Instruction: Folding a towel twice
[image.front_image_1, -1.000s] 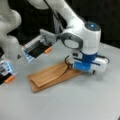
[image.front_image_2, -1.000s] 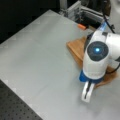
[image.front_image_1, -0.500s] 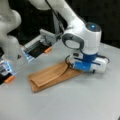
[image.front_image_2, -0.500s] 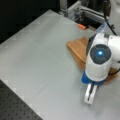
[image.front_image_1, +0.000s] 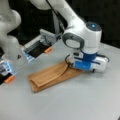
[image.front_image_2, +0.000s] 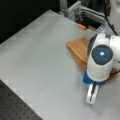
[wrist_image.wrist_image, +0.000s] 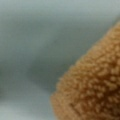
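**Orange-brown towel lies folded into a strip, arm low over one end**

Terry cloth in an orange-brown shade, the towel (image.front_image_1: 51, 76) lies on the grey surface (image.front_image_1: 82, 100) as a long narrow strip with layers stacked one on another. In a front view we see its upper layer lifting in a curved flap toward the end under the arm, while the opposite end lies flat toward that view's left bottom. In a front view the towel (image.front_image_2: 78, 50) shows as a wedge reaching from under the arm toward the surface's far edge; most of it is hidden by the arm's body.

The wrist view fills its lower right with the towel's pile (wrist_image.wrist_image: 95, 85), very close to the lens, with bare grey surface behind it.

We see the gripper (image.front_image_1: 86, 65) low over the towel's end at a front view's right, its blue-and-white body sitting just above the cloth. The fingers themselves are hidden beneath that body in both front views, so we cannot tell whether they are clenched on the cloth or released. In a front view the gripper (image.front_image_2: 92, 96) shows from above, below the white wrist with its blue light.

Beyond the towel, near the surface's far edge, stands a metal frame (image.front_image_1: 37, 46) with small orange pieces (image.front_image_1: 48, 50) beside it. A second white arm (image.front_image_1: 8, 32) rises at a front view's left.
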